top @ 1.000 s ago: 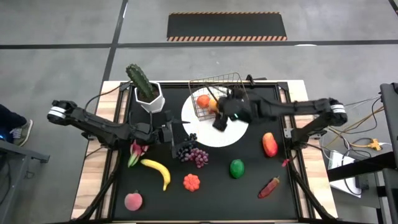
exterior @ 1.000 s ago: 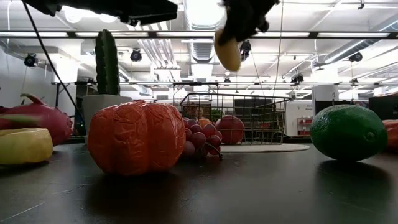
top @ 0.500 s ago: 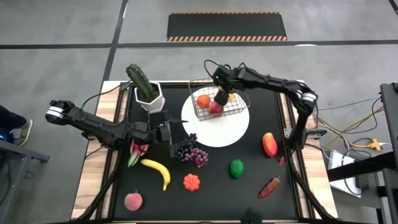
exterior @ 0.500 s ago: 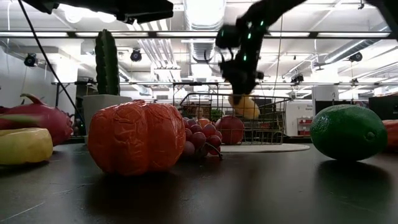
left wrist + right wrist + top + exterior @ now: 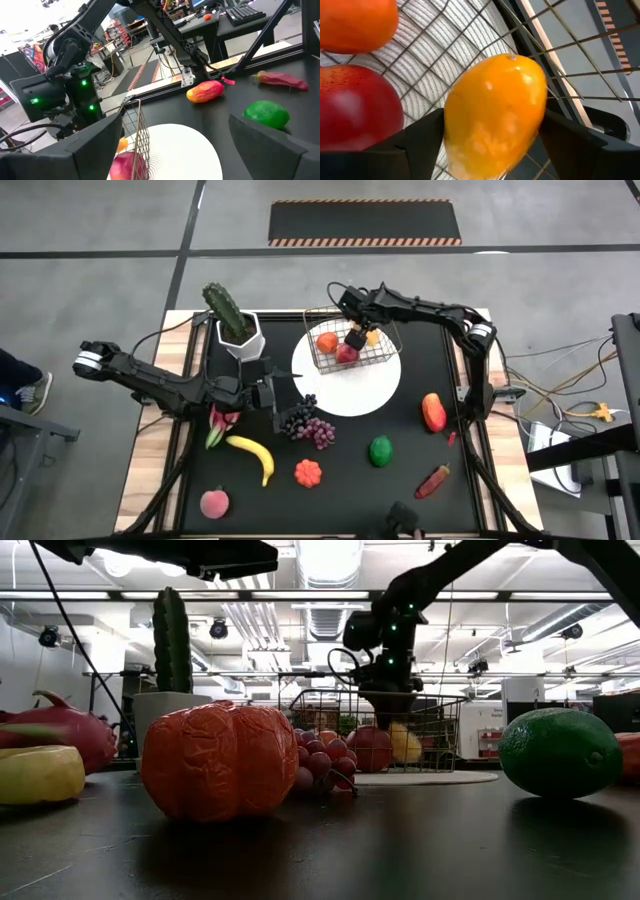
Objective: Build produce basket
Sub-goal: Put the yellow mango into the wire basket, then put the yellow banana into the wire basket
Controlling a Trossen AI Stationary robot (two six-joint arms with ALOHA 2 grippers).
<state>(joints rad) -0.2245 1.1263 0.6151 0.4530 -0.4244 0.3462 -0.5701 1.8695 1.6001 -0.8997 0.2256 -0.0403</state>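
Presently: basket, wire, on the white round plate at the desk's far middle; holds an orange piece, a red apple and a yellow-orange fruit. Right end effector inside the basket, fingers spread either side of the yellow-orange fruit, released. Left end effector open, raised near the purple grapes. Outside: banana, green piece, cactus pot

Yellow fruit between gripper fingers, perhaps released, inside basket.
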